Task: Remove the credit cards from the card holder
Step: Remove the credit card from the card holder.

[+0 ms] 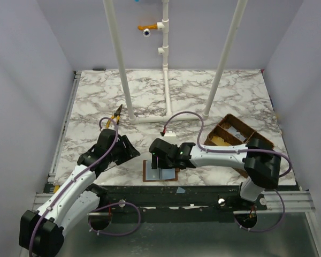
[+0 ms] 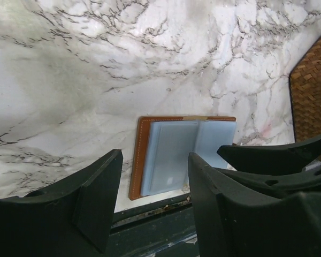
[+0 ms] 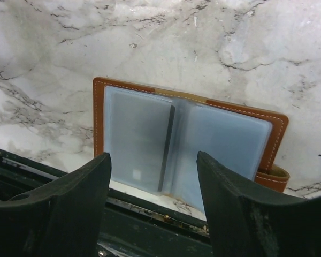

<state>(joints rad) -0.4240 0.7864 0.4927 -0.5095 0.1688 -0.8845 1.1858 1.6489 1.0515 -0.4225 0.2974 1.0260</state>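
- The card holder point(image 3: 187, 136) is lying open, clear pockets facing up, at the near edge of the marble table point(image 1: 96, 101)
- The right gripper point(image 3: 153, 158) is hovering just over it, jaws apart, gripping nothing
- The left gripper point(image 2: 155, 156) is hanging beside it, jaws half-spread and empty

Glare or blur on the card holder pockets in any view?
Right wrist: card holder sharp, pockets evenly lit, no hard glare; near fingers dark, little detail. Left wrist: holder in focus, fingers underexposed. Top external: flat even light, holder small and partly hidden under the right gripper.
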